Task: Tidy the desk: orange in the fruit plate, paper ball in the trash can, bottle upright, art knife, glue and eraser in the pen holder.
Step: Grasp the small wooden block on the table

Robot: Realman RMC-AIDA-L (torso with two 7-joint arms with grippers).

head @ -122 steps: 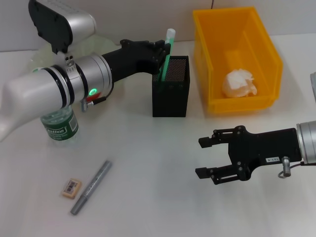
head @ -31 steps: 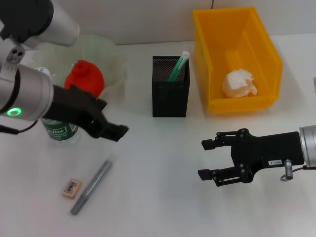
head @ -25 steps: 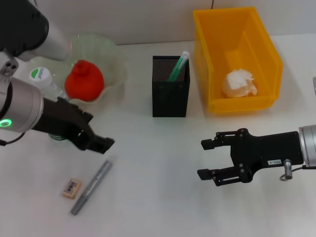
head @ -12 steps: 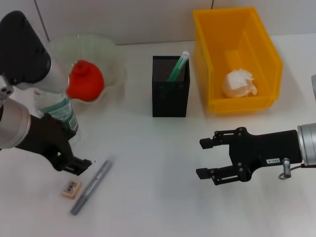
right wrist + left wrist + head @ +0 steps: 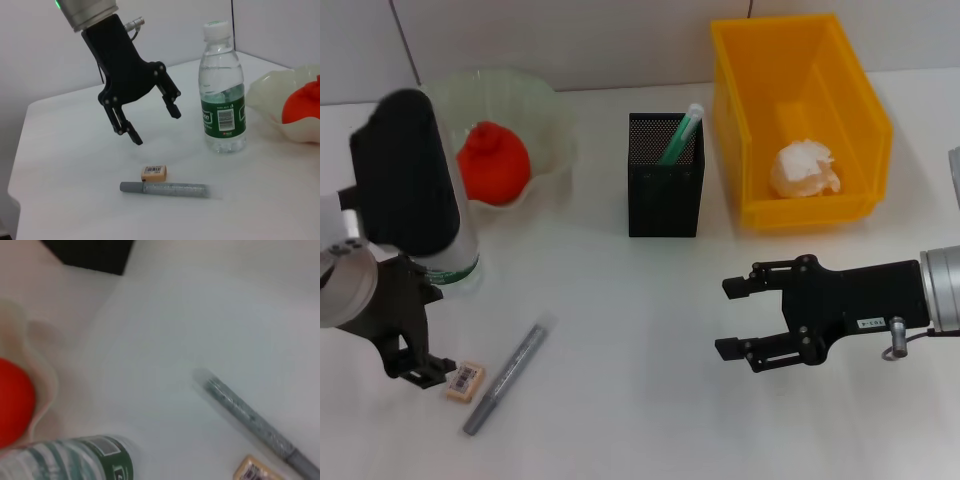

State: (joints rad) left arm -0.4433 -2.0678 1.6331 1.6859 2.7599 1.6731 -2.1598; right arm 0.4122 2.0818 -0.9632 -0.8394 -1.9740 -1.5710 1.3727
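My left gripper (image 5: 418,372) (image 5: 156,126) hangs open just above the table, close beside the small tan eraser (image 5: 466,380) (image 5: 154,173) (image 5: 257,471). The grey art knife (image 5: 506,376) (image 5: 165,189) (image 5: 252,420) lies right next to the eraser. The bottle (image 5: 458,268) (image 5: 222,112) stands upright, partly hidden behind my left arm in the head view. The orange (image 5: 493,163) sits in the fruit plate (image 5: 548,120). The green glue stick (image 5: 680,132) leans in the black mesh pen holder (image 5: 665,195). The paper ball (image 5: 805,168) lies in the yellow trash can (image 5: 865,110). My right gripper (image 5: 726,318) is open and holds nothing.
The pen holder stands at the middle back between the plate and the yellow bin. White tabletop lies between the two grippers. The table's near corner shows in the right wrist view beyond the left gripper.
My left arm left the glue in the pen holder, then swung back and down to the front left, ending beside the eraser. The right arm barely moved.
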